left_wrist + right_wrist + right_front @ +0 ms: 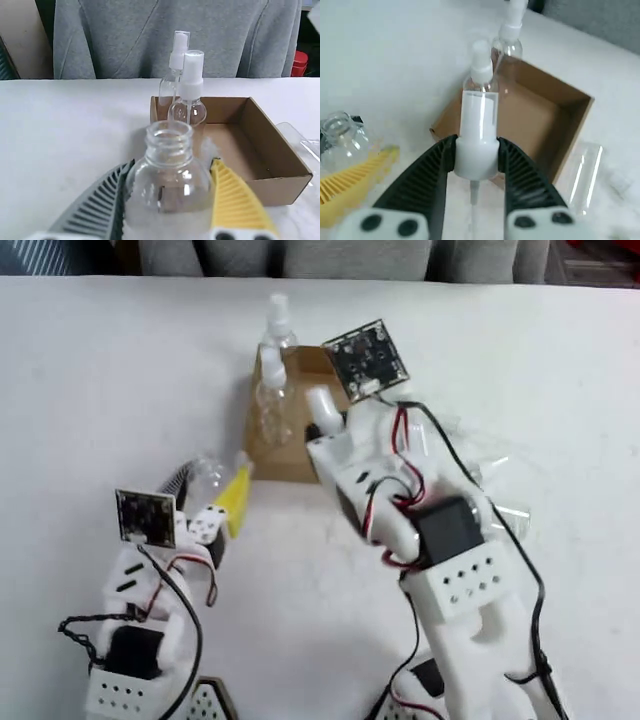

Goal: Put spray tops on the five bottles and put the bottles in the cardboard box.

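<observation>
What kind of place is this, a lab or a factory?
Likely a robotics lab or hobby bench: a plain white table, two small wired arms, and a cardboard box with spray bottles.

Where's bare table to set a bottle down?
Bare table lies left of the cardboard box, beyond the left gripper, and at the far right corner. Crowded: the box's near edge by the right gripper; clear plastic pieces beside that arm.
</observation>
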